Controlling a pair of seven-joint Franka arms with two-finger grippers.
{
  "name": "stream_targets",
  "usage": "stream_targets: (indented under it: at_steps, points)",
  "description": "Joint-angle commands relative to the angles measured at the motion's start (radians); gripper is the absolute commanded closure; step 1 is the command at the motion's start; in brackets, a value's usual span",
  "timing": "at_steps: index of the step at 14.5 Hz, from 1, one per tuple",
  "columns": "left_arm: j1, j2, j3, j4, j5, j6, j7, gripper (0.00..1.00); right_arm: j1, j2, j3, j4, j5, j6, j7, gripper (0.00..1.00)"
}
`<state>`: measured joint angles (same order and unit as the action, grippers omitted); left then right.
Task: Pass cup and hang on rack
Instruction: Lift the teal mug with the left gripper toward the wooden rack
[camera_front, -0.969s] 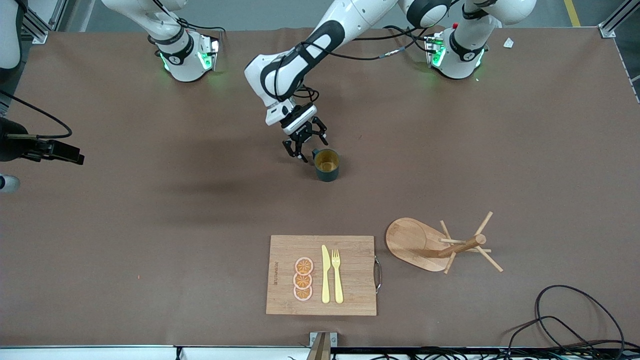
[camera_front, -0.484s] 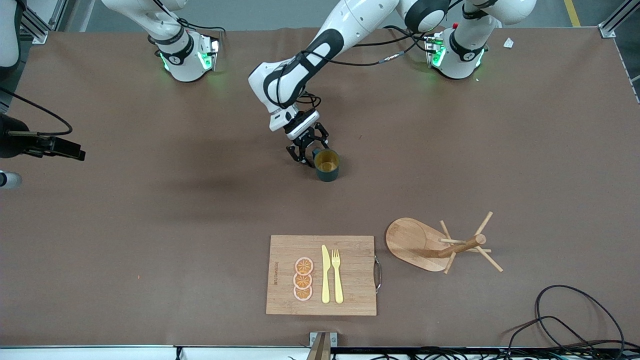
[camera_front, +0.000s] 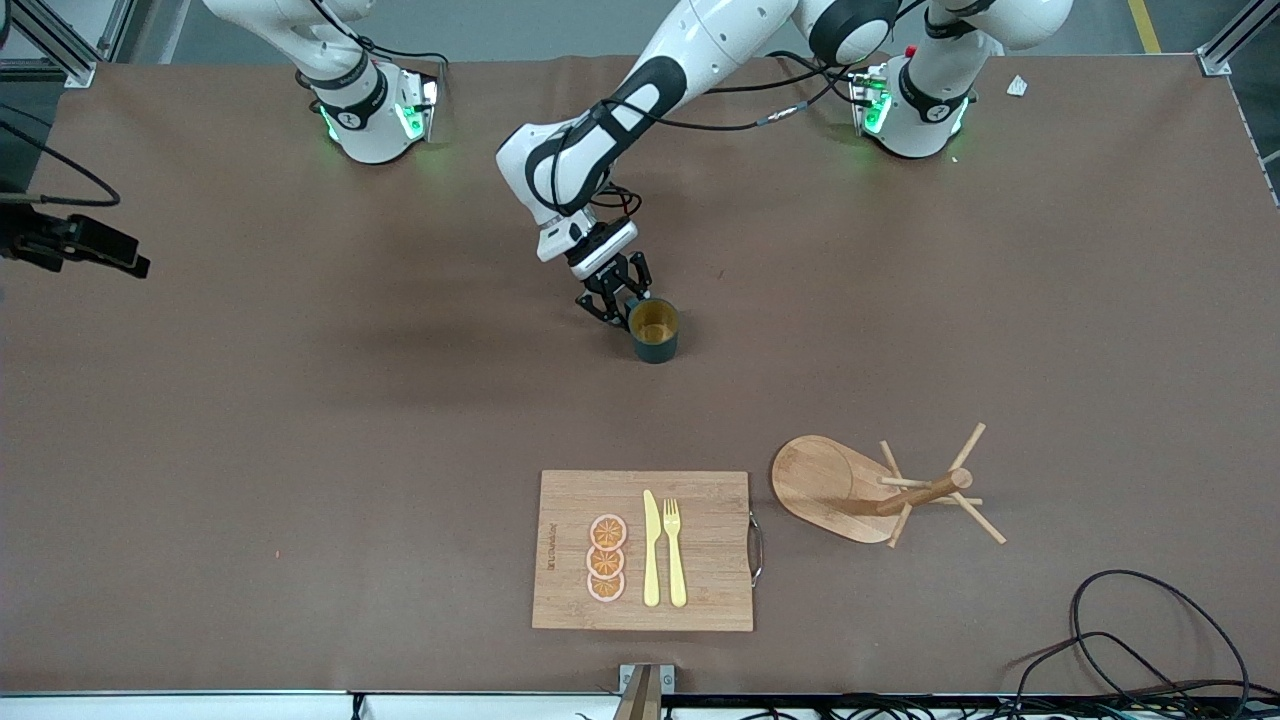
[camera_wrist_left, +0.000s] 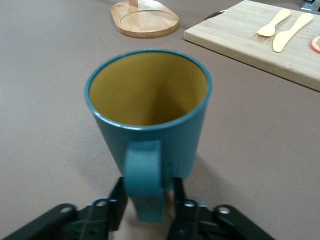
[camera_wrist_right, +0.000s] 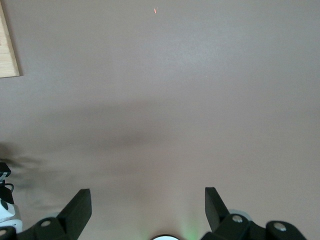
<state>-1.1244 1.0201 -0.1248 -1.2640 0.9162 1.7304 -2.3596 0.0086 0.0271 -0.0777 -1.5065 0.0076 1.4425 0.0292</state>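
Cup stood upright on the brown table near its middle, well apart from the rack, which stood nearer the front camera toward the left arm's end, just beside the bamboo cutting board carrying a yellow knife, a fork and orange slices. The left arm reached in from its base, and the left gripper sat low at the cup's handle; in the left wrist view its two fingers flanked the loop closely, pressed in on either side of it, though whether they were truly clamped or only touching was hard to judge. The cup appeared to rest on the table. The right gripper hung spread wide over bare table at the right arm's end, rising and drawing back. The likely trouble from this point lay in the grip: the handle was small and smooth, so a pinch placed low on it could let the cup swing or slip as it rose. A tilted cup would make threading the loop onto one of the rack's thin angled pegs awkward, and a hard nudge there might tip the light rack.
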Motion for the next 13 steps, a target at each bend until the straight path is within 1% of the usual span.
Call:
stream_targets:
  at_steps: [1,2,4,5,7,9,13]
  points:
    - [-0.009,0.011,0.007,0.017,0.02,0.003,0.006,0.93,-0.015,-0.049,0.006,-0.046,0.014,0.015,0.003,0.0]
    - [-0.009,0.006,0.007,0.017,0.018,0.003,0.008,0.99,-0.015,-0.053,0.006,-0.046,0.014,0.003,0.003,0.0]
    - [0.003,-0.021,0.001,0.018,0.003,0.0,0.028,0.99,-0.015,-0.067,0.006,-0.047,0.014,-0.013,0.003,0.0]
    - [0.021,-0.043,-0.001,0.018,-0.031,0.0,0.052,0.99,-0.016,-0.075,0.006,-0.051,0.014,-0.022,0.001,0.0]
    - [0.081,-0.11,-0.007,0.018,-0.138,0.008,0.133,0.99,-0.018,-0.09,0.006,-0.049,0.014,-0.034,-0.003,0.0]
    - [0.147,-0.199,-0.009,0.015,-0.262,0.064,0.196,0.99,-0.016,-0.102,0.007,-0.04,0.012,-0.047,-0.003,0.0]
    - [0.276,-0.349,-0.007,0.012,-0.506,0.096,0.382,0.99,-0.015,-0.101,0.007,-0.037,0.014,-0.034,-0.003,0.0]
